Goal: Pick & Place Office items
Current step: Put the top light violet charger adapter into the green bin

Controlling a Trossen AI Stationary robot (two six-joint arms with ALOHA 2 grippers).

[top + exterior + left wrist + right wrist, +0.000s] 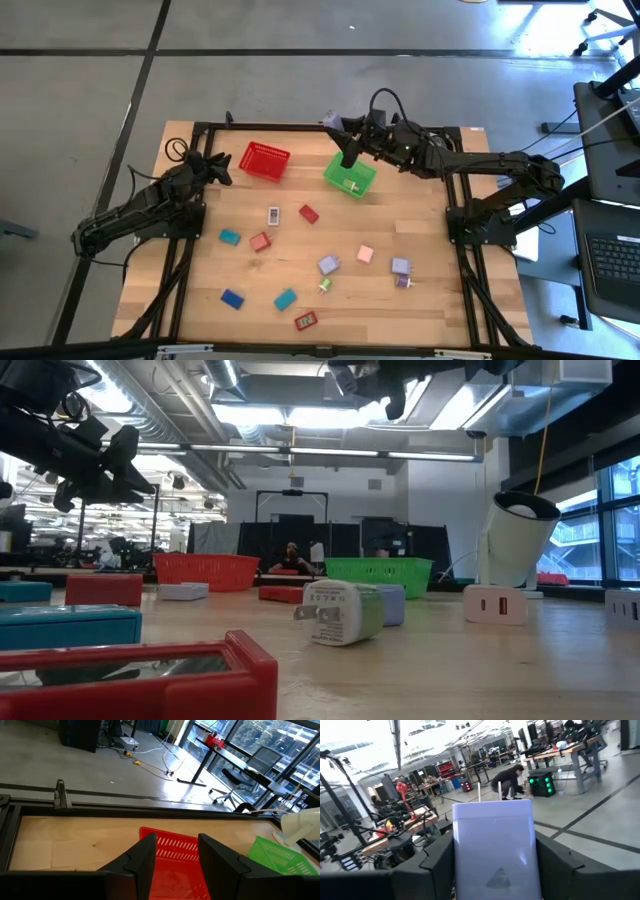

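The right gripper (350,158) hangs above the green basket (350,174) in the upper middle of the high view, clamped on a lavender block (494,847) whose two metal prongs stick out past the fingertips. The basket lies straight below it, so I judge the coming move is a short lowering and a release. The left gripper (222,168), fingers partly open and empty, waits just beside the red basket (264,161) toward the upper left. One charger already lies in the green basket; the other office items (312,262) lie scattered over the worktop (430,220) in the lower half, well apart from both baskets.
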